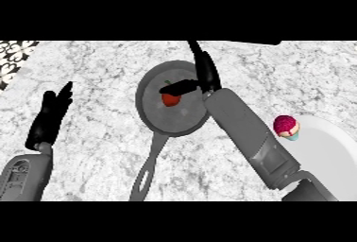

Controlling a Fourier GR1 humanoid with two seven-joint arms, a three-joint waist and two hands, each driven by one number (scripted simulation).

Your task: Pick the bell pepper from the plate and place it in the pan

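The red bell pepper [171,99] with its green stem sits inside the grey pan [157,116], left of the pan's middle. My right hand [204,74] hovers over the pan's far right side, open. Its fingers point straight away from me, and its thumb reaches left across the top of the pepper. The white plate [327,151] lies at the right edge of the head view, under and beside my right forearm. My left hand [50,113] rests open at the left, fingers up, well apart from the pan.
A pink cupcake [286,126] in a pale blue cup stands on the plate's left part. The pan's long handle [145,175] runs toward me, down and left. A patterned tile strip [14,56] shows at the far left corner of the marble counter.
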